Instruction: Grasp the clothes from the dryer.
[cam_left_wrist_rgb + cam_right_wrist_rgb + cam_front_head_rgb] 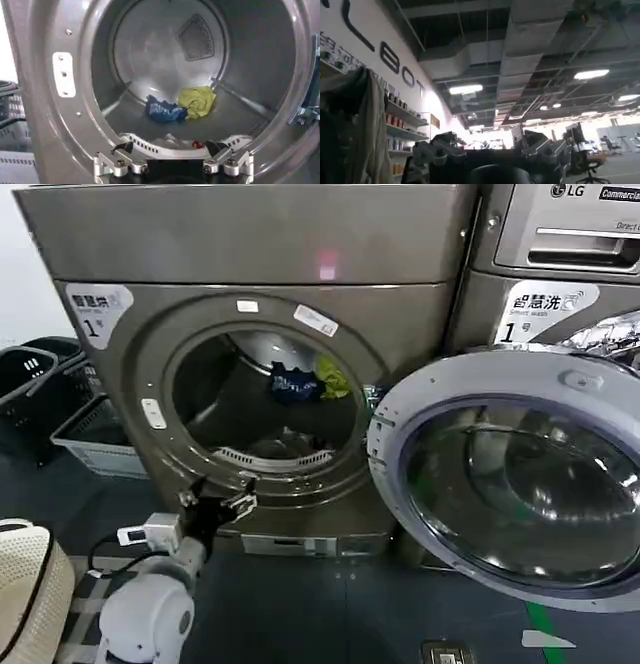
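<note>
The dryer [250, 244] stands with its porthole uncovered and its grey-rimmed glass door [470, 369] swung out to the right. Inside the drum lie the clothes: a dark blue piece [296, 384] [164, 111] and, touching it, a yellow-green piece [333, 376] [198, 100]. A pale patterned bit [172, 142] lies just behind the drum's front lip. My left gripper [215, 502] [170, 149] hangs open in front of the porthole's lower rim, outside the drum, holding nothing. My right gripper [490, 142] points up at the room's ceiling, open and empty.
A silver LG machine [560, 224] stands right of the dryer, behind the open door. A grey basket [95, 439] and a dark one [30, 384] sit on the floor at the left. A cream object [25, 584] is at the lower left corner.
</note>
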